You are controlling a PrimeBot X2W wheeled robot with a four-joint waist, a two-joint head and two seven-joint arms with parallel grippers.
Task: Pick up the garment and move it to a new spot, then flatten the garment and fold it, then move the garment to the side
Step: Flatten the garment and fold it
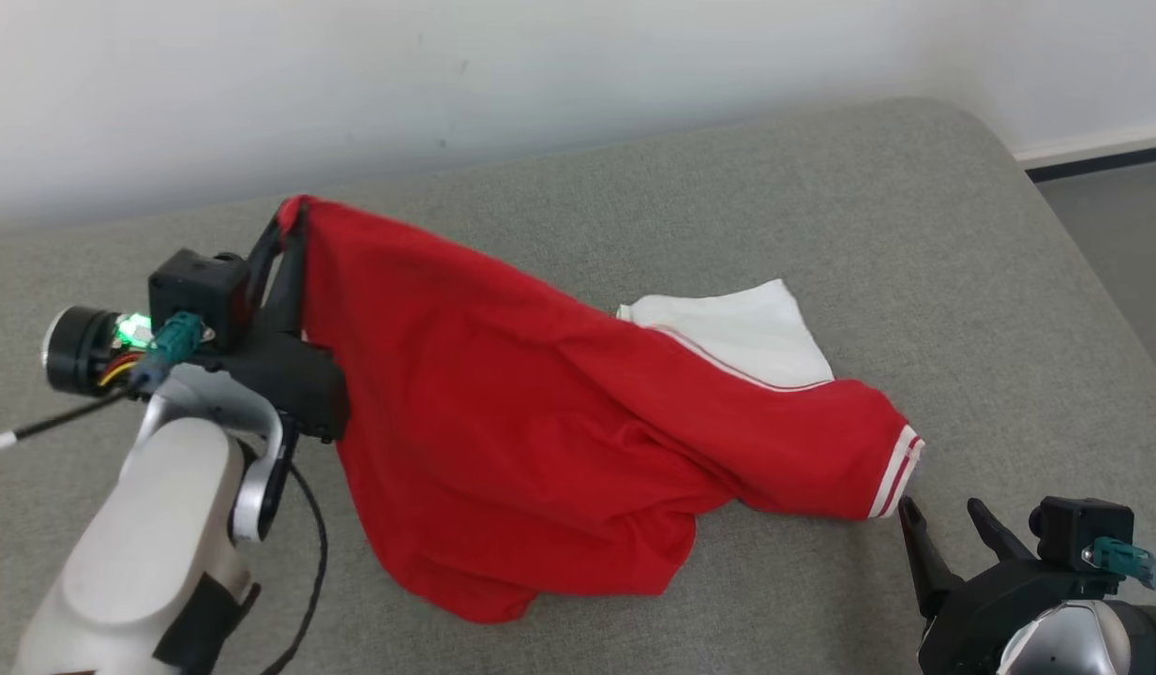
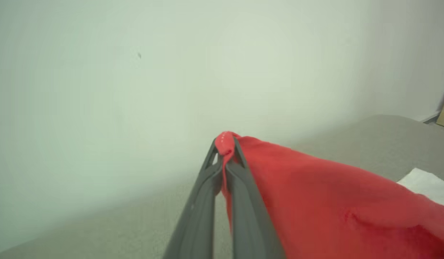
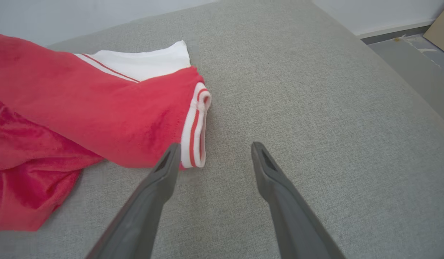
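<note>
The garment is a red shirt with a white panel and white-striped sleeve cuffs, lying crumpled on a grey cushioned surface. My left gripper is shut on a red edge of it and holds that corner lifted at the left, so the cloth drapes down to the right. The left wrist view shows the pinched fold of the garment between the fingertips of that gripper. My right gripper stands open at the lower right, just short of the striped cuff, with nothing between its fingers.
A pale wall runs behind the grey surface. The surface's right edge drops to a grey floor with a dark baseboard. A brown board leans at the far right. Bare grey fabric extends right of the garment.
</note>
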